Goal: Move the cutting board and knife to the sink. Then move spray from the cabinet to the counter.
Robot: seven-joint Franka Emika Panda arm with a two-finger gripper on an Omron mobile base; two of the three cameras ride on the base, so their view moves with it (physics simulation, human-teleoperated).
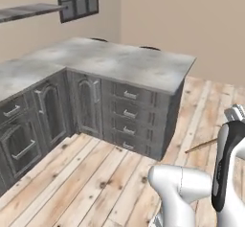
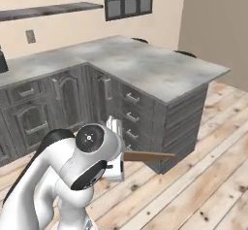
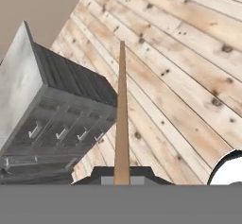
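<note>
Grey mottled stone tops the counter [image 2: 145,64] across the upper middle of the right base frame, over dark wood-grain drawers [image 1: 128,113]. Pale knotty floor planks [image 3: 189,67] run below. We see the thin tan board [image 3: 122,119] edge-on at centre, pinched by the closed gripper [image 3: 122,178], likely for carrying sinkward.

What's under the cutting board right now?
Bare wooden floor lies beneath the cutting board, held edge-on in the gripper, beside the drawer unit. The floor strip directly behind its edge is covered.
</note>
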